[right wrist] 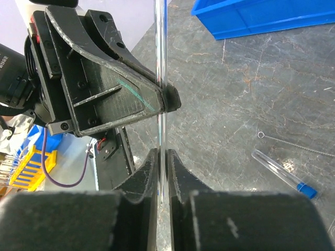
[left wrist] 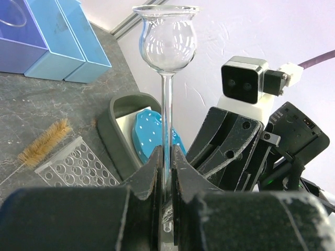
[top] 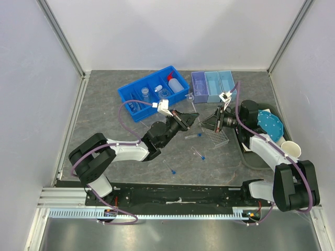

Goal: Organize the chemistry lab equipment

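A clear glass funnel (left wrist: 166, 42), with a round bulb on a long thin stem, stands up out of my left gripper (left wrist: 166, 157), which is shut on the stem near its lower end. My right gripper (right wrist: 163, 157) is shut on the same stem (right wrist: 160, 52), just below the left fingers (right wrist: 131, 99). From above, the left gripper (top: 192, 118) and the right gripper (top: 207, 123) meet over the table's middle, with the funnel's bulb (top: 190, 97) behind them. Blue-capped test tubes (top: 193, 136) (top: 198, 153) (top: 168, 167) lie loose beside the clear tube rack (top: 217, 137).
A blue bin (top: 152, 91) at the back holds small flasks and the red-capped squeeze bottle (top: 175, 83). Translucent blue boxes (top: 213, 86) stand to its right. A dark tray (top: 251, 157) on the right carries the teal plate (top: 271, 124) and a cup (top: 290, 150). A tan brush (left wrist: 44, 142) lies by the rack.
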